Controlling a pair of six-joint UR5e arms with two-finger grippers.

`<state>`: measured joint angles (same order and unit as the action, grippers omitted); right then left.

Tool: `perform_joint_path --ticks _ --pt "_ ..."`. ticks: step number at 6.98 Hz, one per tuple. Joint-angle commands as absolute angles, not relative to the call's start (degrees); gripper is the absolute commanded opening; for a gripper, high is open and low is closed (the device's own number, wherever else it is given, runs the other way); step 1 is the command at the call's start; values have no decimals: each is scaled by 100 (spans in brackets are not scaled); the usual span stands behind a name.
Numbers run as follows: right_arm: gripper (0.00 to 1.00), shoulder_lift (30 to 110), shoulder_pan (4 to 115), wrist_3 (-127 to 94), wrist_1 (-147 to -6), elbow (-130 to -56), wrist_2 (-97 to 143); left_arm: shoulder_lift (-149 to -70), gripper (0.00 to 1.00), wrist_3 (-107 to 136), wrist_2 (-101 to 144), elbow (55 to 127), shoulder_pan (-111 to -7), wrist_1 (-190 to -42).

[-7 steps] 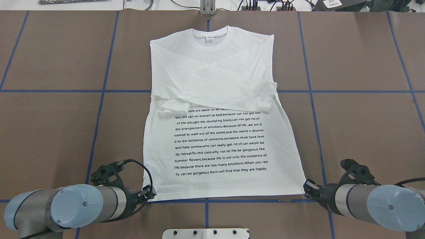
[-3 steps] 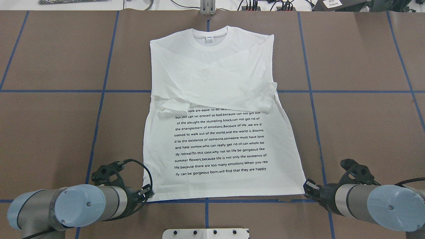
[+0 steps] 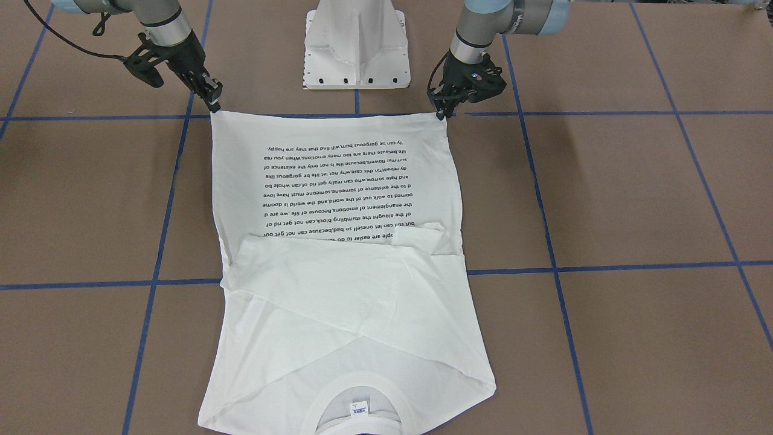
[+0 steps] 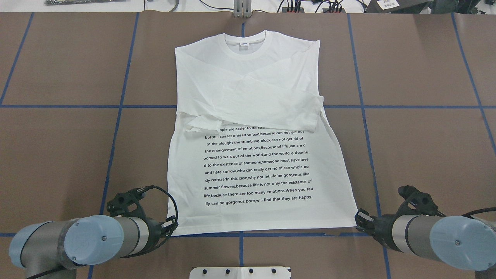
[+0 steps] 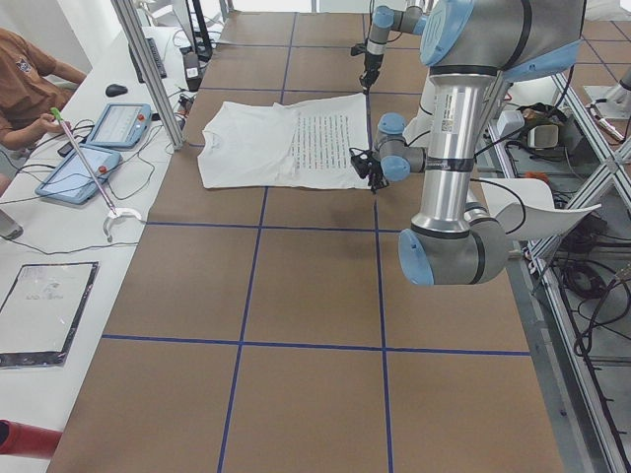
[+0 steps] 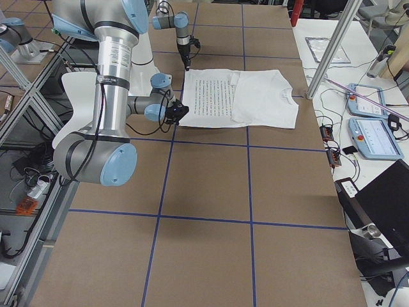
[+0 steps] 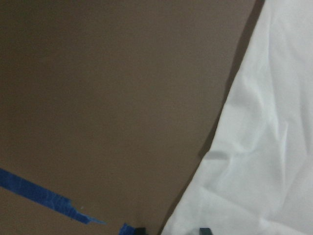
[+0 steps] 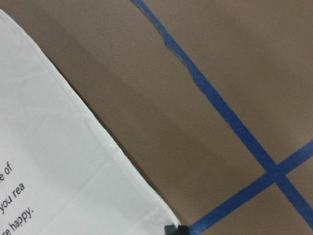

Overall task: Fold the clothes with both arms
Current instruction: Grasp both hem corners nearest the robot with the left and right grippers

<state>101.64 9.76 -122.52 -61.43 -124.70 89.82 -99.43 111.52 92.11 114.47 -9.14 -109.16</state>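
The shirt (image 4: 248, 89) is laid flat on the table (image 4: 58, 155), print side up. Its hem (image 4: 263, 230) is turned towards both grippers, so that each lower corner can be reached by one arm.

The left gripper (image 4: 172, 226) is set low at one hem corner. In the left wrist view two dark fingertips (image 7: 140, 230) are seen narrowly apart, with the corner of the cloth lying between the jaws and not yet pinched. The right gripper (image 4: 360, 217) is set at the other corner. Only one dark tip (image 8: 173, 229) is shown just beside the cloth's point, but those jaws are closed.

The sleeves (image 4: 263, 102) are already folded in across the chest, well ahead of both sets of jaws. A lengthwise fold from hem to collar is therefore judged to be the step being prepared.

The cloth is thin, soft white knit, lightly creased, with a stitched band along the hem. Lines of black print (image 4: 257, 166) cover the part just ahead of the jaws. The ribbed round collar (image 4: 245, 44), with a small label inside it, is at the end farthest from the jaws. The table is matte brown and is crossed by blue tape (image 4: 116, 128), frayed in places.
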Motion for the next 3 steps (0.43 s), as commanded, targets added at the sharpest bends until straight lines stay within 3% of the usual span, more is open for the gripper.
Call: perform_joint_path --ticks 1,3 --pt "0 10169 976 -12252 -6144 -12480 8982 -9949 0 11153 9220 11496 -914 -10916" --pt "0 10169 941 -12252 -6144 -12585 8982 -9827 0 11145 9229 11862 -975 -10907"
